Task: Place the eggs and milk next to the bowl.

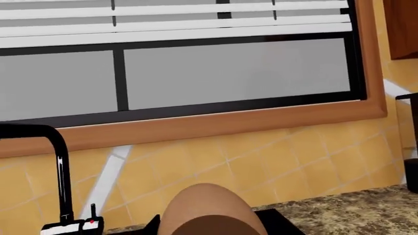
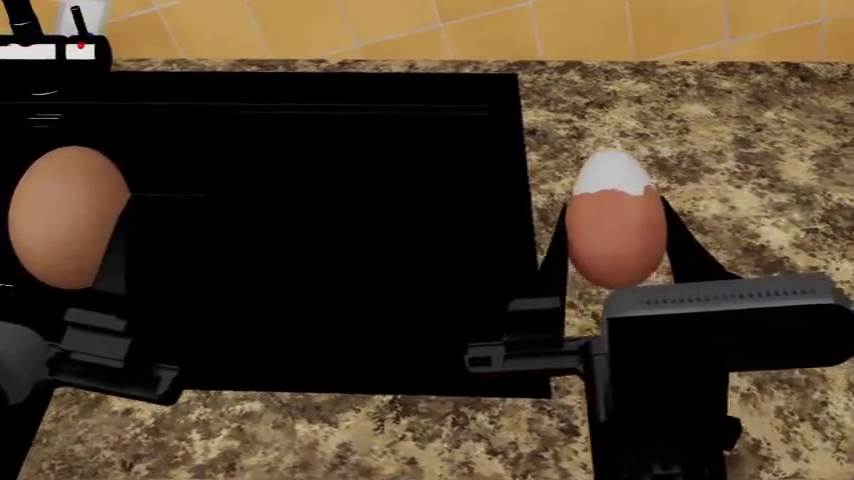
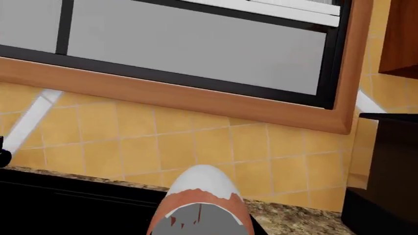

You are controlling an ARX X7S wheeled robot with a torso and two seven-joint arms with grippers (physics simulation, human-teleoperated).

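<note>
Both eggs are held up over the counter. The plain tan-brown egg [image 2: 67,215] is between the fingers of my left gripper [image 2: 64,235], above the left part of the black sink [image 2: 334,220]. The reddish-brown egg with a white cap [image 2: 617,225] is clamped by my right gripper [image 2: 617,245], just right of the sink over the granite. The left wrist view shows the tan egg [image 1: 205,210] close up. The right wrist view shows the capped egg [image 3: 199,203] the same way. The milk and the bowl are out of view.
A black faucet [image 1: 60,161] stands at the sink's back left, below a wood-framed window [image 1: 228,78] and yellow tile wall. A tall black appliance [image 3: 385,171] stands on the granite counter [image 2: 721,130] to the right.
</note>
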